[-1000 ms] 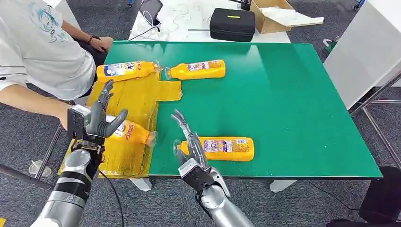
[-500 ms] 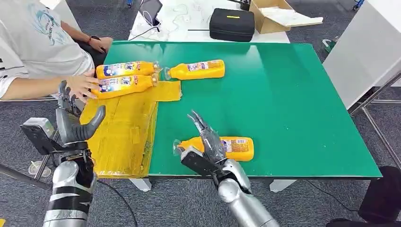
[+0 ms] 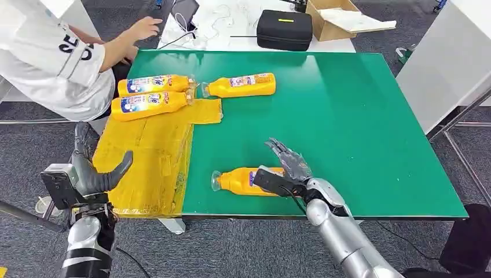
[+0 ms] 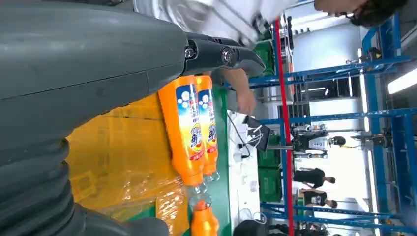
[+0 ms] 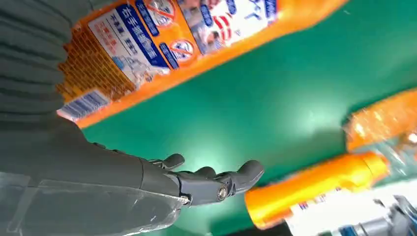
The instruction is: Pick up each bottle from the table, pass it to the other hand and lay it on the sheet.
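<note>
You had two bottles done: the far sheet bottle (image 3: 153, 84) and the near sheet bottle (image 3: 149, 105) lay side by side at about ten o'clock on the yellow sheet (image 3: 151, 159). Two were left, I judge: the far table bottle (image 3: 240, 85) at eleven o'clock, its cap at the sheet's edge, and the near table bottle (image 3: 246, 180) at six o'clock. Your right hand (image 3: 288, 171) hung over that one's base, fingers spread, gripping nothing. Your left hand (image 3: 92, 168) stood empty at eight o'clock, thumb out. The bottles were glossy orange plastic with clear caps and printed labels; the sheet was crinkled film, the green table (image 3: 347, 116) shiny and flat.
</note>
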{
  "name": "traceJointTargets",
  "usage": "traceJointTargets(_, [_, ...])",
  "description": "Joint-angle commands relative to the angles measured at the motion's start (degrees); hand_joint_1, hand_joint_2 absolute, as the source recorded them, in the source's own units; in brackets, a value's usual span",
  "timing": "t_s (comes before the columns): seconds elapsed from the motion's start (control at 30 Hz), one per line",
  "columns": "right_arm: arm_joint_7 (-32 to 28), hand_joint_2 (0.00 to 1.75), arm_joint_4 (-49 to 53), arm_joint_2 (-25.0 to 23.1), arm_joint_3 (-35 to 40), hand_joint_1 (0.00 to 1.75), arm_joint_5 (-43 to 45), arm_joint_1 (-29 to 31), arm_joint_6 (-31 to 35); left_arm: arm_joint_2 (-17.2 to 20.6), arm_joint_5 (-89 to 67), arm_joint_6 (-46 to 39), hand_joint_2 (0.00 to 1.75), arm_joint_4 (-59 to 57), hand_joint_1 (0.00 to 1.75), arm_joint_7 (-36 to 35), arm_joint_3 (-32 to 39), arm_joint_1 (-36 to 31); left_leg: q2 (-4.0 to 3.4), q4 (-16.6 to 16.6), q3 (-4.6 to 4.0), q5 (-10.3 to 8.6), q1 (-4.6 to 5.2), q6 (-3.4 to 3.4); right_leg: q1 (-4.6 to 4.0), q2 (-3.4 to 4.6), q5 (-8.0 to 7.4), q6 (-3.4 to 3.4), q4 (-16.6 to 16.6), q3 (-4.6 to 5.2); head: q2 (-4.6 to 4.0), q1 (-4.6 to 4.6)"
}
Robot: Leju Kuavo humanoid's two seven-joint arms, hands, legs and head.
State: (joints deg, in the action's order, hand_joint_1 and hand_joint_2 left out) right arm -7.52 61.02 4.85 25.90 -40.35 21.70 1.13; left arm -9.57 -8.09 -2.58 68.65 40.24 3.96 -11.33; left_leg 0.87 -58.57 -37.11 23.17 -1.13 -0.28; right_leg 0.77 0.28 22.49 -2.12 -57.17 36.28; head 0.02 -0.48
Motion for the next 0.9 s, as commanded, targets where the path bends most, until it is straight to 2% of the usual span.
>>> traceJointTargets(0.03, [0.41,1.75,-10.37,1.47,3.58,0.0,1.31,4.83,-2.32,0.93,-1.54,-1.06,1.75,-7.89,0.0,-0.24,-1.89,-2.91,-0.05,0.05,0.27,0.05,0.04,0.09,0.0,-0.06,0.05,0.06,0.06,-0.28,-0.02,0.0])
traceJointTargets(0.5, [-3.17,1.75,-17.88,3.76,11.76,0.0,3.03,11.08,-12.51,0.48,-2.02,0.59,1.75,-15.59,0.0,-0.24,-2.22,-6.99,-0.05,0.05,0.33,0.02,0.02,0.06,-0.02,-0.04,0.01,0.07,0.07,-0.29,-0.02,0.02])
traceJointTargets(0.67, [-4.11,1.75,-16.81,6.83,18.23,0.0,5.05,15.94,-17.26,0.44,-1.59,1.18,1.75,-17.29,0.0,-0.24,-2.41,-7.87,-0.13,0.02,0.33,0.02,0.05,0.08,0.02,-0.02,0.01,0.07,0.02,-0.27,0.0,0.0])
traceJointTargets(0.9, [-3.7,1.75,-16.29,7.24,19.43,0.0,6.25,16.32,-17.6,0.45,-1.53,1.14,1.75,-17.15,0.0,-0.24,-2.52,-7.72,-0.19,0.0,0.29,0.04,0.07,0.08,0.03,0.01,0.02,0.05,0.0,-0.27,-0.02,0.0])
